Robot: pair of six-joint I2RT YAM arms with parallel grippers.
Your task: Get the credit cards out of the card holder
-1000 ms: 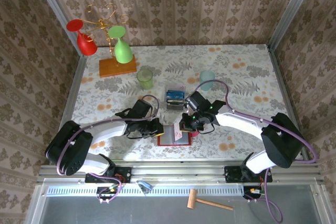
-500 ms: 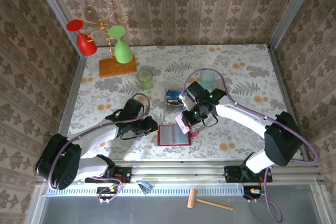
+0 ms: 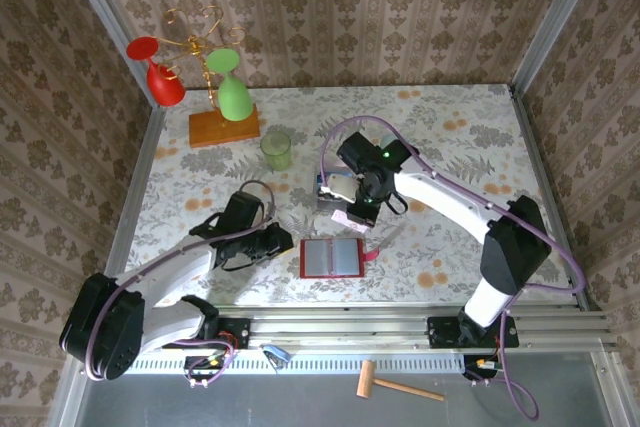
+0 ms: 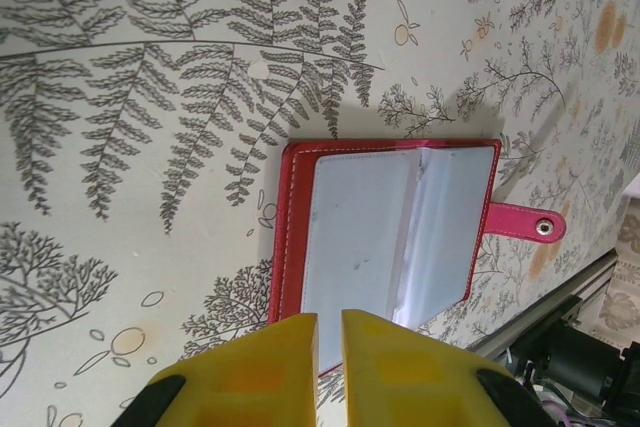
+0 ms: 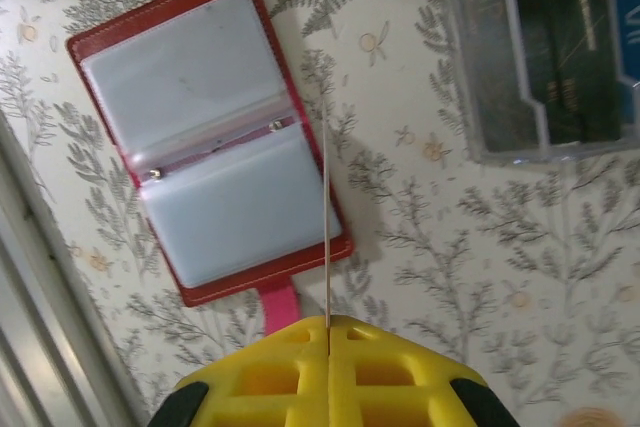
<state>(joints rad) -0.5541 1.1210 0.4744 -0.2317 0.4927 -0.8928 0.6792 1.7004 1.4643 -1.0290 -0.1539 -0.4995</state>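
Top external view: the card holder is lying open and flat on the fern-patterned table, near the front edge and between the 2 arms. Its red strap tab is sticking out to the right. The left gripper is hovering just left of the holder; whether it is touching, this angle cannot tell. The right gripper is sitting farther back, between the holder and the clear plastic box, and a pale pinkish credit card is showing at its tip. A green cup is standing well apart at the back left.

Left wrist view: the left gripper is looking straight at the holder. Its 2 yellow fingers are standing barely apart, just a narrow slit with the holder showing through, and they are gripping nothing. The holder is lying open with grey clear pockets facing up, and its tab, with a metal snap, is pointing right.

Right wrist view: the right gripper is clamping its fingers tight on the credit card, seen edge-on as a thin line rising from the fingertips. Below it the holder is lying open with 2 clear leaves, and its tab is pointing toward the gripper. The clear box is sitting at the upper right, with dark and blue boxed cards lying inside it.
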